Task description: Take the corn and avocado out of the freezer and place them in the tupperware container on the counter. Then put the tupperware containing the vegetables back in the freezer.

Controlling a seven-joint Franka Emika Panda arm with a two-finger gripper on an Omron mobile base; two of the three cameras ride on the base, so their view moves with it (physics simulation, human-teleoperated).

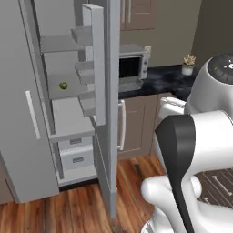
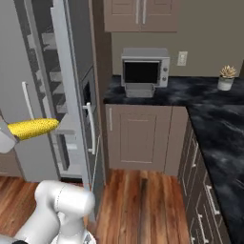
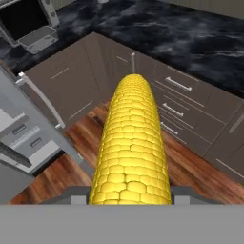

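My gripper [image 3: 129,198] is shut on the corn [image 3: 131,147], a bright yellow cob that sticks out ahead of the jaws. In the right base view the corn [image 2: 34,128] juts in from the left edge, in front of the open freezer [image 2: 40,71], with the gripper [image 2: 5,136] behind it. The avocado [image 1: 63,85], small and dark green, lies on a middle shelf inside the freezer [image 1: 27,118]. The grey tupperware container [image 2: 139,90] [image 1: 130,84] [image 3: 40,38] sits on the black counter [image 2: 200,95] [image 3: 181,33] just in front of the microwave.
The freezer door [image 1: 105,104] stands open, edge-on toward the base. A grey microwave [image 2: 145,66] stands at the back of the counter and a small potted plant [image 2: 226,77] in the corner. Brown cabinet doors [image 2: 138,138] and wooden floor [image 2: 143,205] lie below.
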